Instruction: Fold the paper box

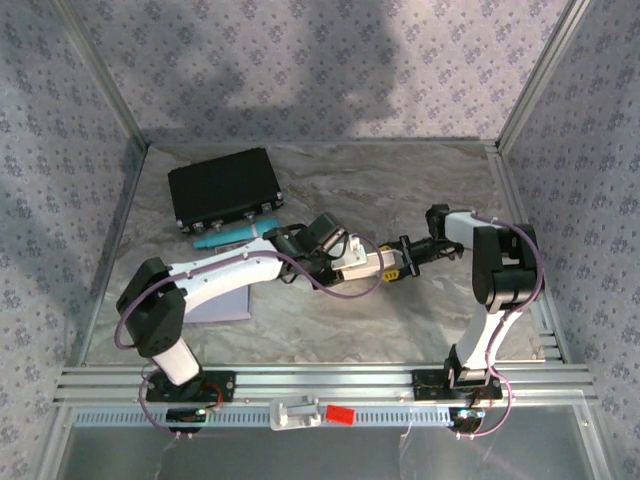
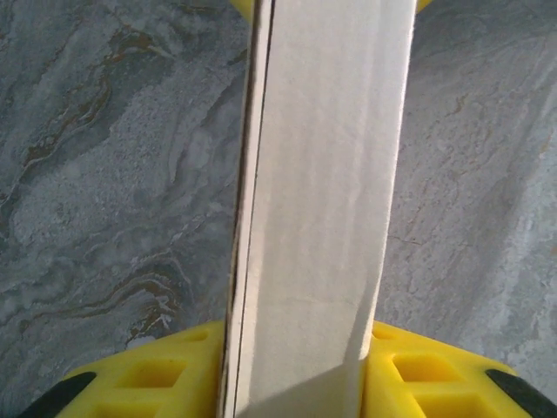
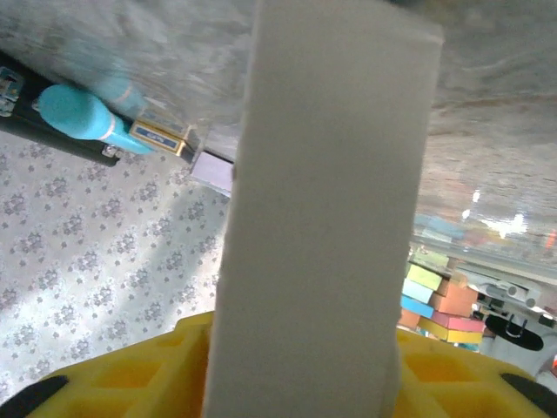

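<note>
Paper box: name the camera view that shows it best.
Top external: the whole paper box appears there, small, between the left gripper and right gripper. Left wrist gives a close panel with a fold edge; right wrist, one blurred plain panel.

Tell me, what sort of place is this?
Probably a robot test cell: a marble-patterned table walled by fabric-covered panels in aluminium framing, with a left arm and right arm bolted to a rail, handling a paper box.
</note>
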